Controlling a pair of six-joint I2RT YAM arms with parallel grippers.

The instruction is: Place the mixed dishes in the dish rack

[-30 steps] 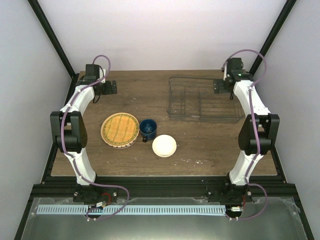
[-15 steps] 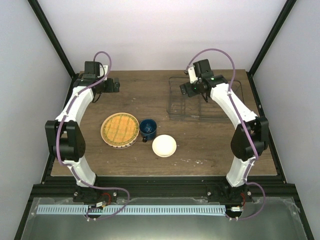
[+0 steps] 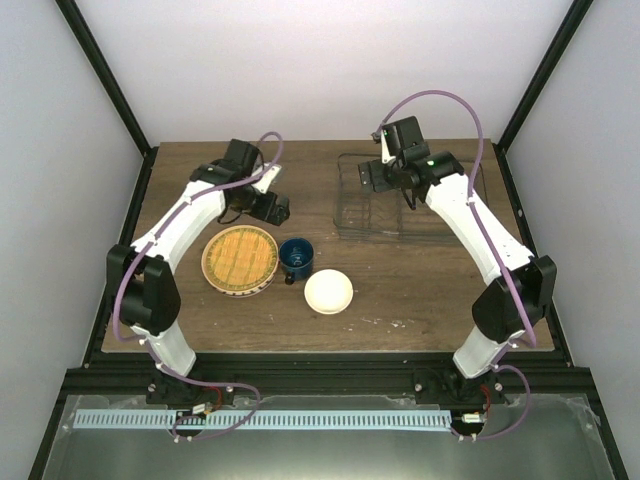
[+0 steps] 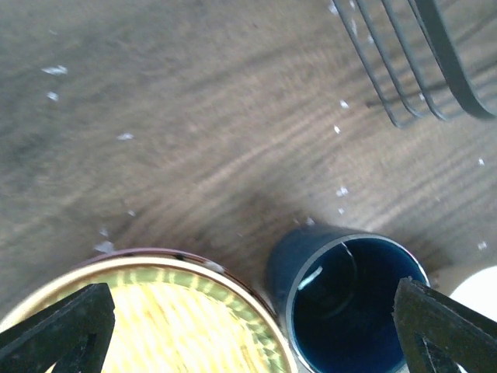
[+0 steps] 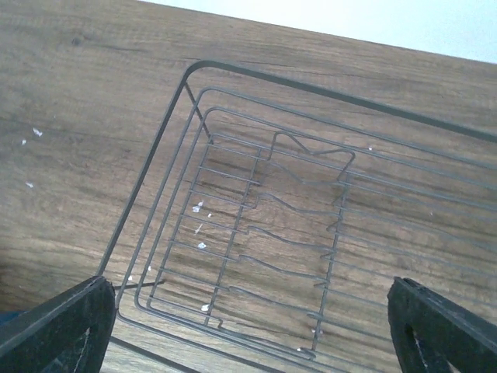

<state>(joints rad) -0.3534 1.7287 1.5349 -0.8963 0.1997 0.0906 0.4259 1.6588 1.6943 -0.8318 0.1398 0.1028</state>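
On a brown wooden table (image 3: 420,290), a round yellow-orange grid-patterned plate (image 3: 240,258), a dark blue mug (image 3: 296,258) touching its right edge and a small cream bowl (image 3: 328,291) stand well apart from the rectangular dark wire dish rack (image 3: 440,225), which sits at the far right. The left gripper (image 3: 272,207) hovers just behind the plate and mug, jaws spread wide and holding nothing. The right gripper (image 3: 375,176) hangs over the rack's left end, also wide apart and holding nothing.

lab robot cell: white walls (image 3: 320,70), black frame (image 3: 103,70)
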